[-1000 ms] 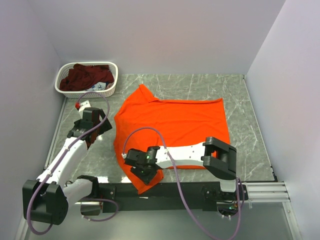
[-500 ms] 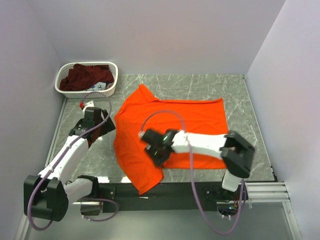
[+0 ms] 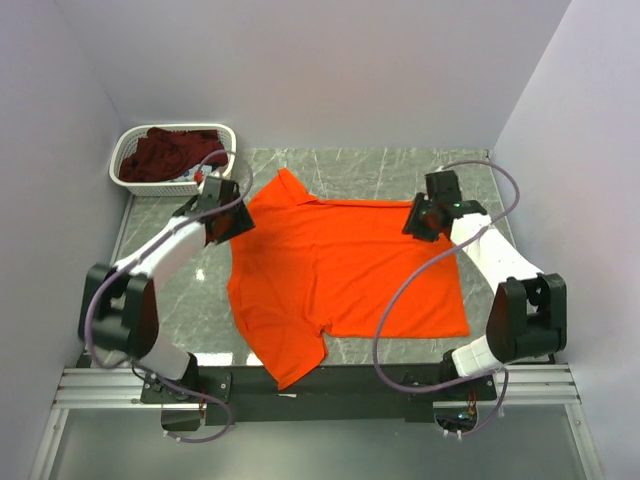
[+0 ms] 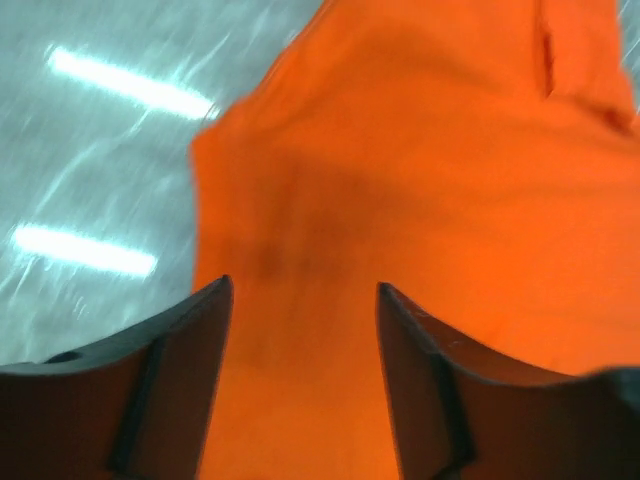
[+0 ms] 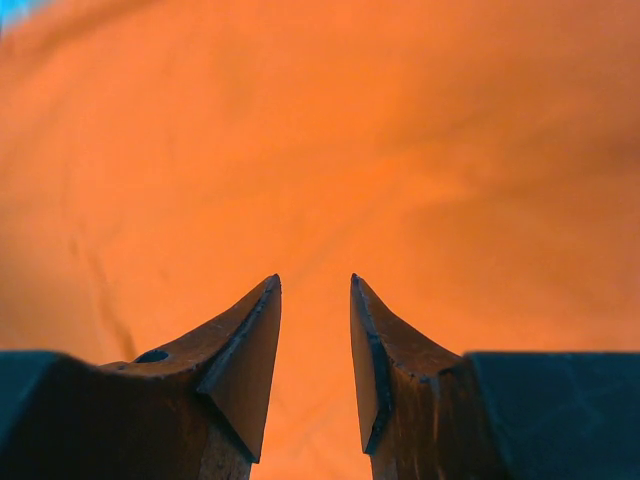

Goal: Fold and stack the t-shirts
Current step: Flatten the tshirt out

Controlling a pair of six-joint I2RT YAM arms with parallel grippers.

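Observation:
A bright orange t-shirt (image 3: pixel 340 270) lies spread flat on the marble table, collar toward the far left and one sleeve hanging over the near edge. My left gripper (image 3: pixel 236 224) is at the shirt's far-left shoulder. In the left wrist view its jaws (image 4: pixel 305 285) stand open just above the orange cloth (image 4: pixel 420 170). My right gripper (image 3: pixel 416 224) is at the shirt's far-right corner. Its jaws (image 5: pixel 314 280) are open a narrow gap, with orange cloth (image 5: pixel 330 130) filling the right wrist view. A dark maroon t-shirt (image 3: pixel 170 152) lies crumpled in the basket.
The white lattice basket (image 3: pixel 223 175) stands at the far-left corner, close behind my left gripper. Grey walls close the table on the left, back and right. Bare marble (image 3: pixel 170 300) shows left of the shirt, and a strip (image 3: pixel 500 270) to its right.
The right arm swung from the shirt's near-left hem across to its far-right corner. The left arm moved to the far-left shoulder, and its jaws narrowed. The shirt now lies flatter.

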